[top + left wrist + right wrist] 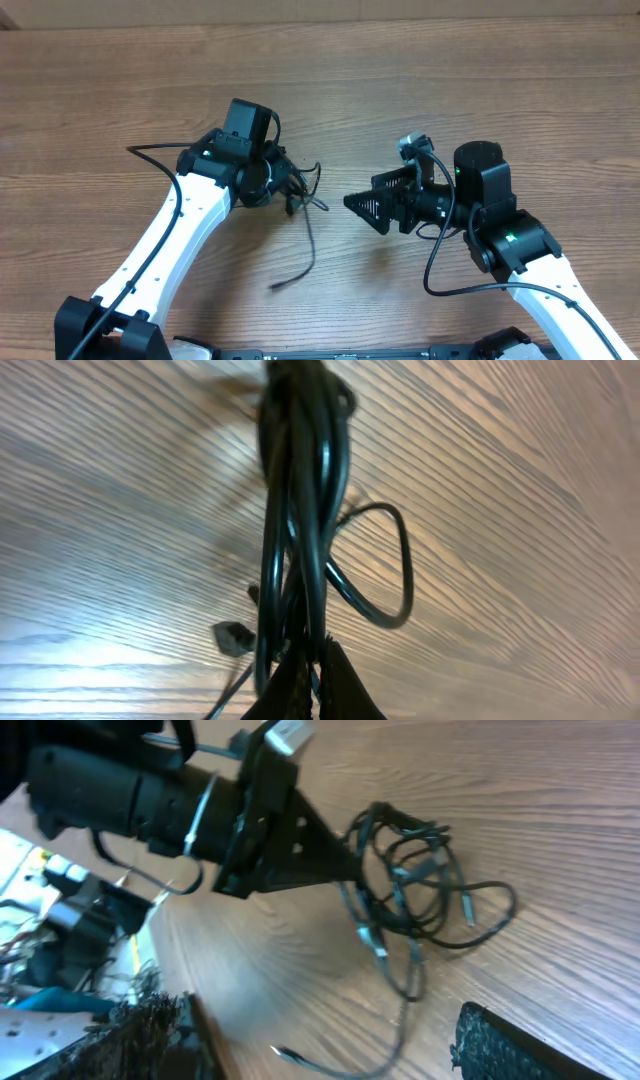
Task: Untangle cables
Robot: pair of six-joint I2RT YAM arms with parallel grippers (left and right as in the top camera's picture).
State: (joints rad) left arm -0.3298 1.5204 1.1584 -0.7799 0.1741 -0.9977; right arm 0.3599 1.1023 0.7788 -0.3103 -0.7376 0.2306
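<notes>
The cables (303,196) form a thin black tangle at the table's centre, and one strand trails down to a plug end (275,288). My left gripper (291,187) is shut on the tangle and holds it slightly raised. In the left wrist view the bunched cables (300,510) run up from the left gripper (318,665), with a loop (400,575) to the right and a small plug (232,636) to the left. My right gripper (362,212) stands open just right of the tangle, apart from it. The right wrist view shows the cables (410,890) hanging from the left gripper (340,865), and the right gripper (330,1050) holds nothing.
The wooden table (500,80) stretches all round. The left arm's own thicker black wire (150,150) arcs out on the left, and the right arm's wire (435,270) loops below its wrist. Equipment and wiring (60,920) lie beyond the table edge in the right wrist view.
</notes>
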